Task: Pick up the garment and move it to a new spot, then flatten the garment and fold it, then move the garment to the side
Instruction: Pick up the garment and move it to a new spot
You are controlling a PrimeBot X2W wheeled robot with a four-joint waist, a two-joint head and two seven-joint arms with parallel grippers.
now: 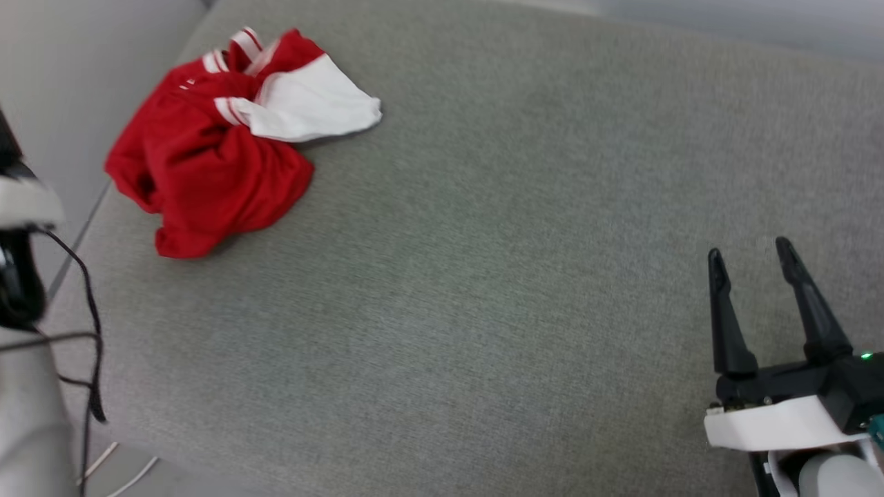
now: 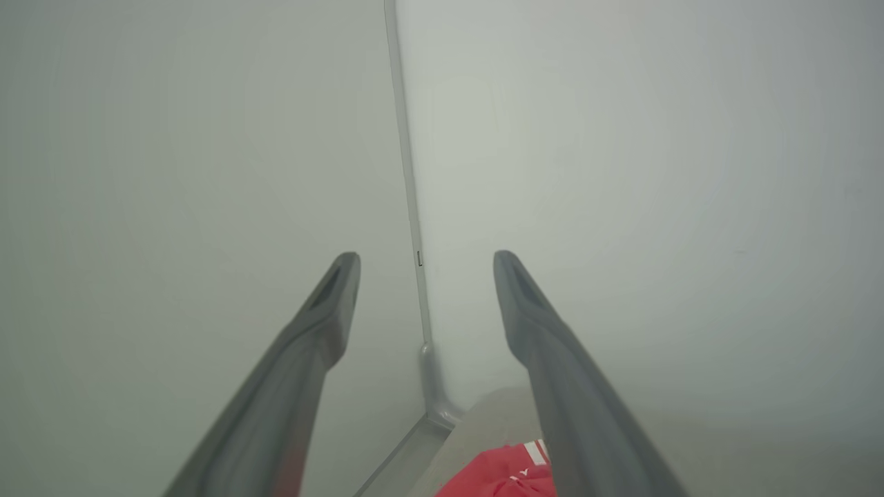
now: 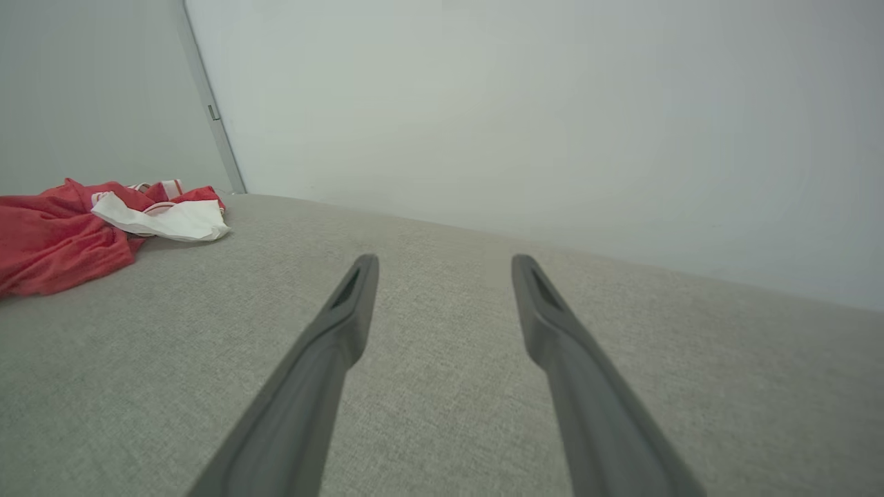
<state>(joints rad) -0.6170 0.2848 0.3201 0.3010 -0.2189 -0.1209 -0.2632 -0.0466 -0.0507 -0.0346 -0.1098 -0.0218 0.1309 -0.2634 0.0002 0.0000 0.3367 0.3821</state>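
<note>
- Garment (image 1: 207, 159): red with a white sleeve, crumpled in a heap, laid at the far-left corner of the grey fabric surface (image 1: 518, 241).
- Right gripper (image 1: 749, 248): fingers spread wide, nothing held; positioned over the surface's near-right part, well apart from the garment.
- Left gripper (image 2: 425, 257): fingers spread wide, nothing held; positioned by the surface's left side, with the garment ahead and below.

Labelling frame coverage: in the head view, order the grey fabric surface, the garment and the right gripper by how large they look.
1. grey fabric surface, by far.
2. garment, crumpled heap.
3. right gripper, smallest as seen; it is nearer the camera and cut by the frame edge, so true size is unsure.
</note>
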